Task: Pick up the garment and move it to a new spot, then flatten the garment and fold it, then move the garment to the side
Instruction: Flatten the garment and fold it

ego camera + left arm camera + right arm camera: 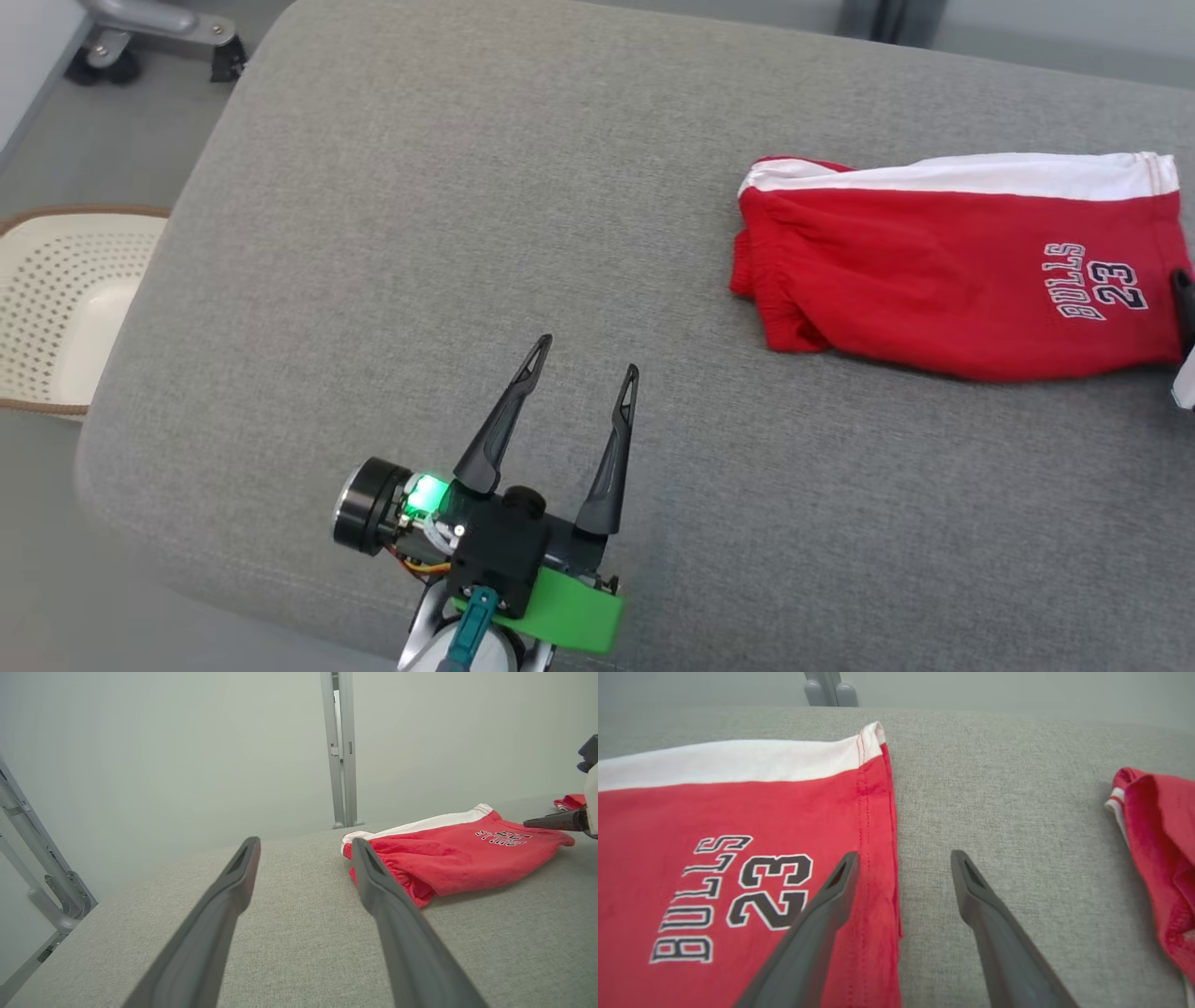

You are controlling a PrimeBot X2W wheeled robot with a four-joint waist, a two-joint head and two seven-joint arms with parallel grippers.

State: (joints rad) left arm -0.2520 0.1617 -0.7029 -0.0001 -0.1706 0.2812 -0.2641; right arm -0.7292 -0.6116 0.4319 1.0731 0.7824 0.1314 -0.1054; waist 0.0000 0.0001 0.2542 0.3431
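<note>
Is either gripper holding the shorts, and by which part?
Nothing is held: left gripper open over the cushion, right gripper open above the hem of the shorts.

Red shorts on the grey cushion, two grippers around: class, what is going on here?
A two-armed robot is handling the red shorts, which lie flat, apparently folded, on the grey cushion. The right gripper is open at their hem, one finger over the cloth, gripping nothing. The left gripper, open and empty, hangs over bare cushion, apart from them.
</note>
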